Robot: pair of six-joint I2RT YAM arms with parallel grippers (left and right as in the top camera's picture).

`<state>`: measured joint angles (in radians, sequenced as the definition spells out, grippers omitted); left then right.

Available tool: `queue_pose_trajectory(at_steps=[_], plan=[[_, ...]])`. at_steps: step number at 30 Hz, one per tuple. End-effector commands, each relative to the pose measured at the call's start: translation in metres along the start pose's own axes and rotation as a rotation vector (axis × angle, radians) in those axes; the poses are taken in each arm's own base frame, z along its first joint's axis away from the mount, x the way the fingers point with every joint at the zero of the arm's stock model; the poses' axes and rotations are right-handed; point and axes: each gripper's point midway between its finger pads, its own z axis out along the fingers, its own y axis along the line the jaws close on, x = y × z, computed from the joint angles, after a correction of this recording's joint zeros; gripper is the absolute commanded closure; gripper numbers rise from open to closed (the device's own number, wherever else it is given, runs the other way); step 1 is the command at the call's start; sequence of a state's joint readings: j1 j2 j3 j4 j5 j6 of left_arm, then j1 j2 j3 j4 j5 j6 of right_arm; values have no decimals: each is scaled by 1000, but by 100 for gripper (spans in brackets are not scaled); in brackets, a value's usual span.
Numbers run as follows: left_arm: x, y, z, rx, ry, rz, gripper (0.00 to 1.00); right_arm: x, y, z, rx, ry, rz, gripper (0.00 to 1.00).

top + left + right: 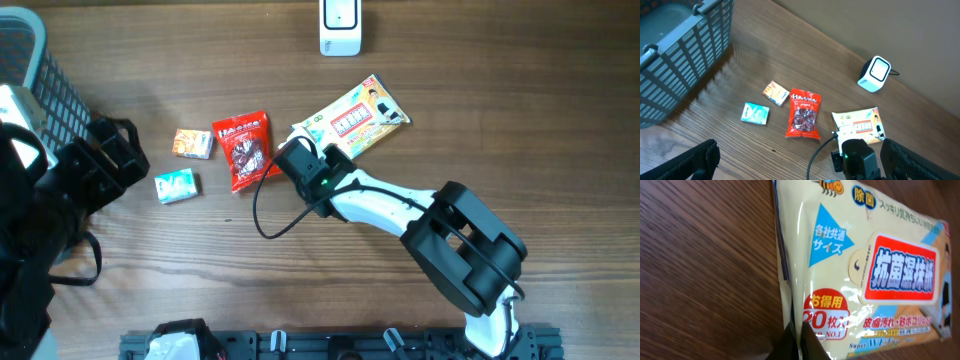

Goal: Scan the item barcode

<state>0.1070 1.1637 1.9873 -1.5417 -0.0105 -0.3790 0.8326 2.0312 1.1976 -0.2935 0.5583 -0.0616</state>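
1. One grey slatted basket point(35, 60) stands at the tabletop's point(500, 100) far left corner. Only its wall and rim show clearly, so I cannot tell what is in it.
2. Three small items lie loose on the wood beside the basket: an orange box point(193, 143), a teal box point(176, 186) just in front of it, and a red bag point(243, 150) to their right.
3. The pack point(355, 115) lies flat and slanted on the tabletop, just right of the red bag and in front of the white scanner point(340, 25), apart from it.
4. Its film is pale yellow and glossy. It carries a blue triangle with white characters, a red panel with bold blue characters on white, a red oval marked "20", and a small bee drawing at one edge. A cartoon figure sits at the end away from the red bag.
5. The right tool point(796, 341) is closed, its dark fingers pinching the pack's edge at the corner nearest the red bag.
6. The left tool point(800, 147) hangs wide open above the tabletop near the basket, holding nothing.
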Motion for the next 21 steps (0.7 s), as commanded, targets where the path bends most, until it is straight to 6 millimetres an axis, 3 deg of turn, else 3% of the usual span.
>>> queue_pose_trajectory(at_steps=[1,6,10,14,17,21], plan=[[-3,2,-3,-6,-17,-2,0,-15,-15,-12,38,-11,145,96],[-3,2,-3,-6,-17,-2,0,-21,-30,-41,13,22,278,96],[-3,2,-3,-6,-17,-2,0,2,-38,-58,-43,120,386,96],[-3,2,-3,-6,-17,-2,0,34,-32,-58,-172,274,415,96],[-3,2,-3,-6,-17,-2,0,56,-40,-55,-203,368,438,96],[-3,2,-3,-6,-17,-2,0,63,-38,-55,-359,421,474,96]])
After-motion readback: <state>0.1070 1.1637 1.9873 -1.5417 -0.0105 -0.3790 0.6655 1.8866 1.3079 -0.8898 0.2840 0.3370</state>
